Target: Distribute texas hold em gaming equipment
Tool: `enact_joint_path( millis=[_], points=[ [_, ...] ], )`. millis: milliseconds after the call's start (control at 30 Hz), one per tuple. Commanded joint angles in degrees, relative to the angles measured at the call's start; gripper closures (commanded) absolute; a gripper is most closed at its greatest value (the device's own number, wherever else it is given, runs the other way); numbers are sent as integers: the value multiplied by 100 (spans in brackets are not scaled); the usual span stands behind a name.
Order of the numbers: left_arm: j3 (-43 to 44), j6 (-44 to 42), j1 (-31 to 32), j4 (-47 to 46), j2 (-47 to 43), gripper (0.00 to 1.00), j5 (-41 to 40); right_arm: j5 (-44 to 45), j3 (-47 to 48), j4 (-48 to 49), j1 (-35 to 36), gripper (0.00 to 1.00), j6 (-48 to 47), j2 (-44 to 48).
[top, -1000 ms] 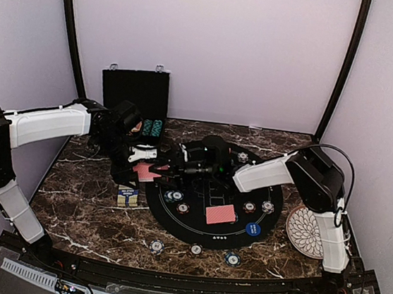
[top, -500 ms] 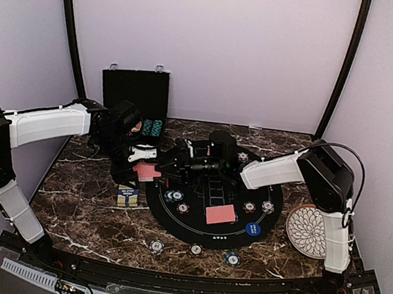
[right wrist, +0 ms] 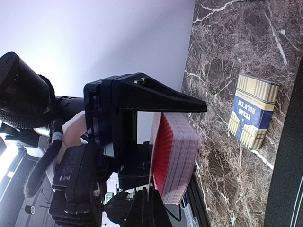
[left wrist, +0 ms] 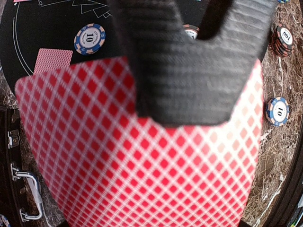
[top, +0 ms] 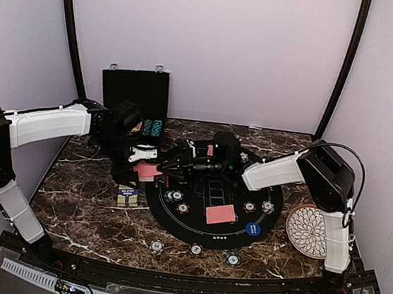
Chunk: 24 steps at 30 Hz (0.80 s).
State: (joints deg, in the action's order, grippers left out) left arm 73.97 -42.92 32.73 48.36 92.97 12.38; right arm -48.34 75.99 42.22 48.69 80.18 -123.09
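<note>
My left gripper (top: 143, 163) is shut on a deck of red-backed playing cards (top: 149, 172) and holds it above the table's left side, by the edge of the round black mat (top: 208, 235). In the left wrist view the deck (left wrist: 142, 165) fills the frame under one black finger (left wrist: 189, 61). My right gripper (top: 168, 170) reaches left to the deck. In the right wrist view its tips (right wrist: 150, 208) are shut on the edge of the top card (right wrist: 155, 156), which is peeled slightly off the deck (right wrist: 182, 156). A red-backed card (top: 220, 214), a blue marker disc (top: 252, 229) and several chips (top: 183, 208) lie on the mat.
A blue and yellow card box (top: 128, 196) lies on the marble below the deck. An open black case (top: 135, 94) with chips stands at the back left. A white patterned plate (top: 305, 230) sits at the right. Three chips (top: 196, 249) lie near the front edge.
My right gripper has closed on the deck's top card. The left arm with the deck has stayed still.
</note>
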Motion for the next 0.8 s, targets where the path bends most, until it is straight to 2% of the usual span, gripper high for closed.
enact_joint_path(
  millis=[0,200,333,533,767],
  points=[
    [-70,-75,-5,-4,-133,100,-131,-132,-336,528,-264,100,147,270],
    [-128,-123,-12,-24,-225,100,-259,-149,-993,370,-752,100,-113,688],
    [-129,-124,-14,-4,-233,100,-263,-129,-1099,-203,-1044,100,-536,822],
    [-125,-110,-16,25,-210,100,-222,178,-308,-1424,-1171,100,-1331,513],
    [-126,-112,-18,68,-209,100,-202,702,878,-1894,-1097,100,-1447,-343]
  ],
)
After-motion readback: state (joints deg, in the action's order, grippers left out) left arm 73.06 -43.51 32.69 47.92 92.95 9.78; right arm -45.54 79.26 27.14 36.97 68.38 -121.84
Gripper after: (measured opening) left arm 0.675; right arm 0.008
